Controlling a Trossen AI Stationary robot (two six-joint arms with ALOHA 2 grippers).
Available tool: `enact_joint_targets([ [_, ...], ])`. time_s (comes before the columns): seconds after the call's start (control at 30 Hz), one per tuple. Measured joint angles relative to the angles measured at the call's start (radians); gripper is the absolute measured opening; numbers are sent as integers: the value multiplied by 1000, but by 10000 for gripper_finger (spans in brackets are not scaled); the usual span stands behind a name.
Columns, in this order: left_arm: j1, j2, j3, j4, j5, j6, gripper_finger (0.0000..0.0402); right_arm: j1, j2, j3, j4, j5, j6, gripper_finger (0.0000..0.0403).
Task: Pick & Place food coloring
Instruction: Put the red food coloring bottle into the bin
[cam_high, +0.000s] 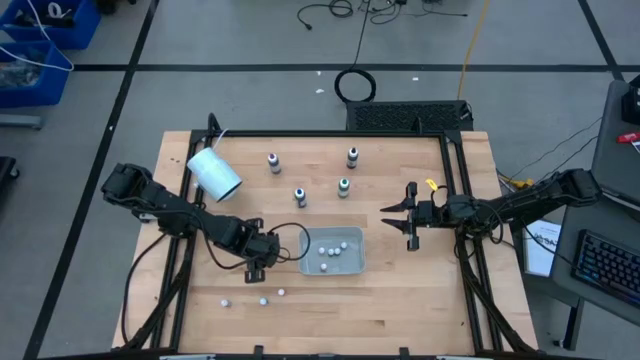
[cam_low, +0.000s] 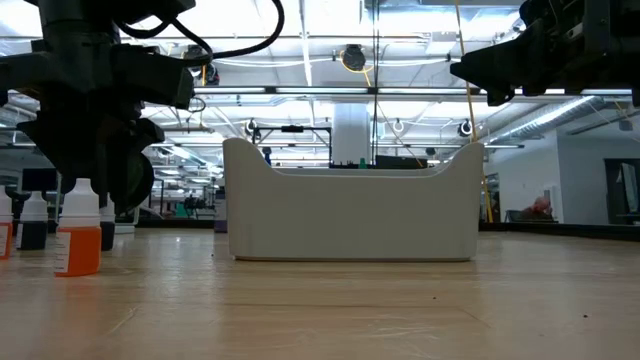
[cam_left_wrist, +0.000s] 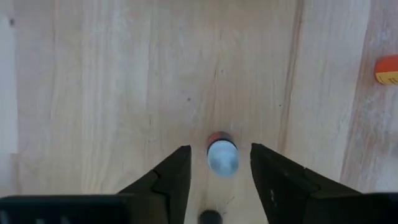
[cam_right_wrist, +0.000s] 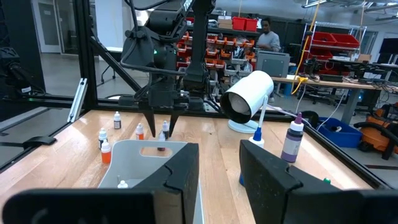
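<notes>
The left gripper (cam_left_wrist: 219, 167) points straight down at the wooden table (cam_high: 400, 310), just beside the short end of the white tray (cam_high: 334, 251). Its fingers (cam_left_wrist: 166, 180) stand narrowly apart with a small bottle (cam_left_wrist: 222, 155) upright between them, a gap on each side, so nothing is held. Only the left wrist view shows this: from straight above, the bottle is a pale round cap with a sliver of red-orange body behind it. In the high view the gripper's own bulk hides that bottle.

The right gripper (cam_high: 412, 217) hovers past the tray's other end, fingers parted and empty.

In the high view, four more food coloring bottles (cam_high: 299, 196) stand spread apart on the far half of the table, their tints hard to read. The right wrist view shows colours better: a purple-bodied bottle (cam_right_wrist: 291, 138) and a blue one (cam_right_wrist: 256, 138), and orange ones (cam_right_wrist: 106, 152) beyond the tray. The low view shows an orange bottle (cam_low: 78, 240) beside the left arm, with more cut off at the frame edge.

The tray holds several small pale caps, too small to identify. A white cup (cam_high: 214, 173) lies on its side near the far left corner. Small white-capped bottles (cam_high: 263, 299) dot the near table. A person (cam_right_wrist: 268, 36) sits far behind.
</notes>
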Motion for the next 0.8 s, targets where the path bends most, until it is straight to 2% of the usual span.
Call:
enact_joint_targets([
  [0.53,0,0,0,-7,5,-7,141,0,0,0,0,0,0,105],
  [0.8,5,60,0,-2,38,-12,156,0,0,0,0,0,0,105],
])
